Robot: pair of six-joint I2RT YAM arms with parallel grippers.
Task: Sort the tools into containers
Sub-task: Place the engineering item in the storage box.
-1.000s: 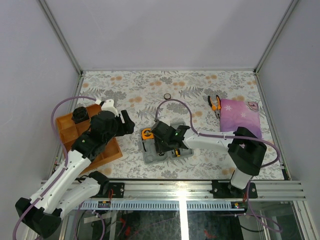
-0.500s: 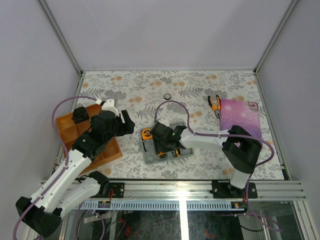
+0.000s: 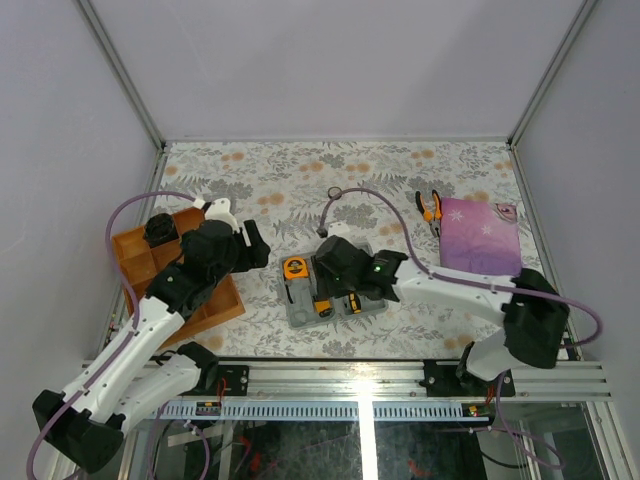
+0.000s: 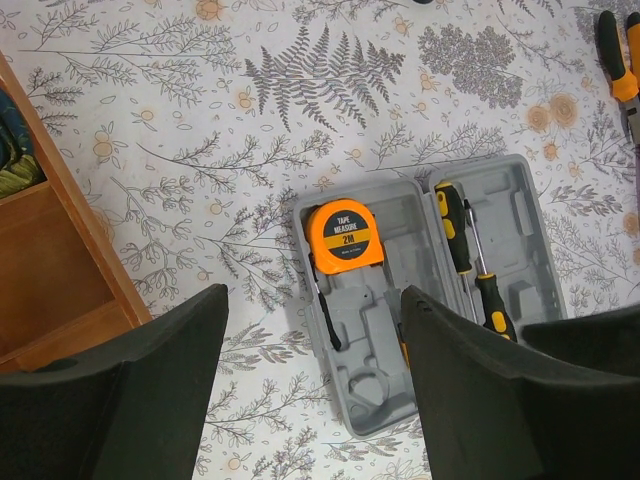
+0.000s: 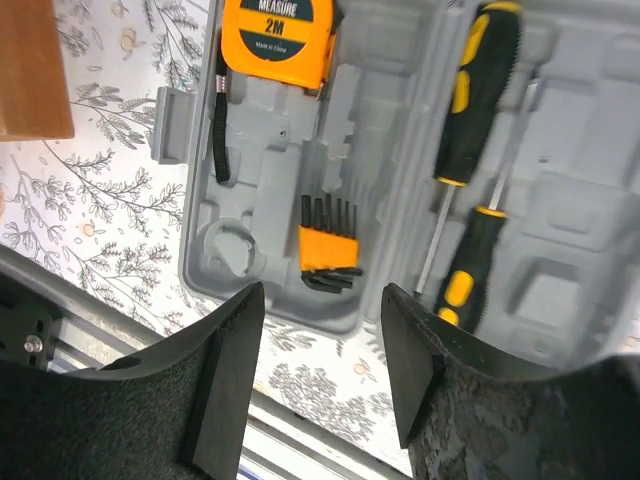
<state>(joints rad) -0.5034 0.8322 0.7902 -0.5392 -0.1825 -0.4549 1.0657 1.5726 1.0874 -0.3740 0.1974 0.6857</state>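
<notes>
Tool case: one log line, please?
tool case: open, holds tape measure, bit set, two screwdrivers | pliers: on table | left gripper: open, empty | right gripper: open over case, empty

**Two arms poised, jaws parted**

The left arm (image 3: 150,320) bends at the elbow. Its left gripper (image 4: 315,400) tilts downward with the jaws wide apart. The right arm (image 3: 450,285) stretches low toward its own left. The right gripper (image 5: 322,380) faces down at a slant, fingers (image 5: 225,370) parted, seemingly touching nothing.

The grey tool case (image 4: 520,210) lies open and flat. One half holds the orange tape measure (image 4: 344,238) and the bit set (image 5: 328,247); the other holds two black-and-yellow screwdrivers (image 4: 452,226). The pliers (image 3: 429,207) and the tape ring (image 3: 335,193) lie outside, well apart.
</notes>
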